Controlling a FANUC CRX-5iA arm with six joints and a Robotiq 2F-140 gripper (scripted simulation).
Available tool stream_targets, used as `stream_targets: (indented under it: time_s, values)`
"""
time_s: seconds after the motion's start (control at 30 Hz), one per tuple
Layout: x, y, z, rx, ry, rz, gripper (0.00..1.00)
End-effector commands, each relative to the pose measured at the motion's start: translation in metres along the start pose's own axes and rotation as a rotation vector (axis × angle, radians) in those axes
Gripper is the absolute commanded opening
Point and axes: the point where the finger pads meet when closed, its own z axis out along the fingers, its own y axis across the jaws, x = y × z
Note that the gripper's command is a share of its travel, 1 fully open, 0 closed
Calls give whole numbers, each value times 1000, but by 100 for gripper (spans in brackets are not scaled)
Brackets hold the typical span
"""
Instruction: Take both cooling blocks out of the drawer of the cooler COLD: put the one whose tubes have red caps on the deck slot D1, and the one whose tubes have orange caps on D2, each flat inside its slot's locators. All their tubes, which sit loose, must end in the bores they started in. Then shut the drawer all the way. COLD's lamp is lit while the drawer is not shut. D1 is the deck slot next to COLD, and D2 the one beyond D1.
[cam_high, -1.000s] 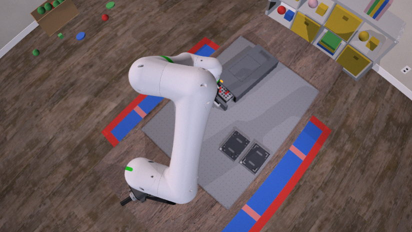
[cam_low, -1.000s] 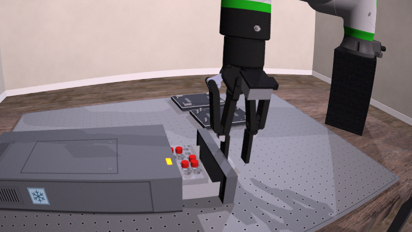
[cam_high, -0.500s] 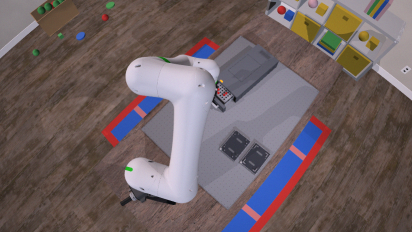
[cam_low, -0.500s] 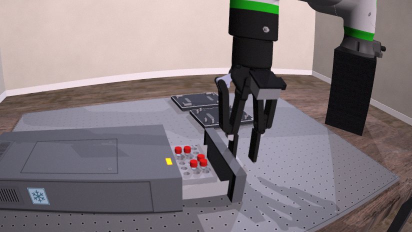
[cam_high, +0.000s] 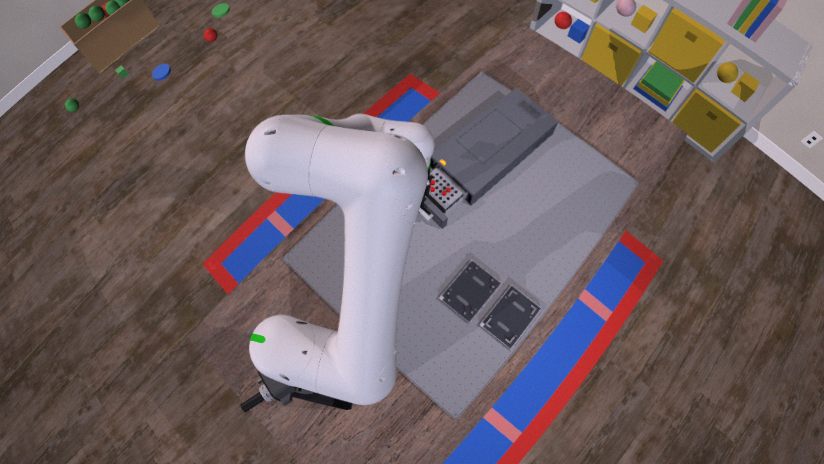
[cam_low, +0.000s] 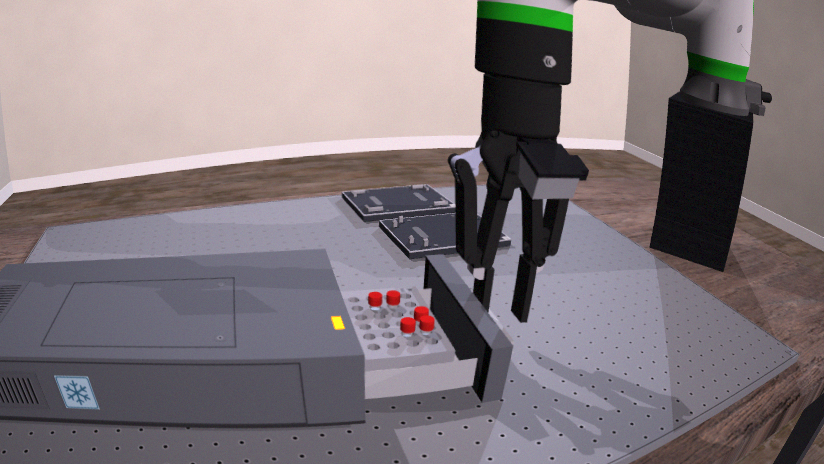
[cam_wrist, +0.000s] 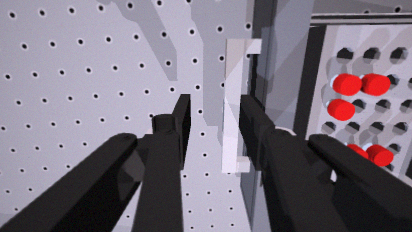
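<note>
The black, angular fingers (cam_low: 502, 293) stand partly open around the pale bar handle (cam_wrist: 231, 105), holding nothing firmly that shows. At the lower centre of the exterior view, a perforated block (cam_low: 389, 331) (cam_wrist: 367, 117) with glossy red caps sits in the drawer (cam_low: 423, 377).

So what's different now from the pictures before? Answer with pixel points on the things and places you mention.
The drawer (cam_high: 436, 214) (cam_low: 498, 368) (cam_wrist: 286, 75) slid farther out of the cooler (cam_high: 513, 149) (cam_low: 276, 322), carrying its red-capped tubes (cam_high: 446, 190) (cam_low: 408, 324) (cam_wrist: 375, 85). The gripper (cam_low: 501, 314) (cam_wrist: 214, 110) moved the same way, away from the cooler. The lamp (cam_high: 442, 162) (cam_low: 337, 322) stayed lit, and both deck slots (cam_high: 469, 291) (cam_low: 397, 198) stayed put.
</note>
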Motion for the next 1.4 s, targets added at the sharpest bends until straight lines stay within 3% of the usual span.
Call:
stream_targets:
  time_s: [0.0, 1.37]
  values:
    - [0, -3, -1, -2, 1, 0, 34]
    - [0, -51, -1, -1, 1, 0, 34]
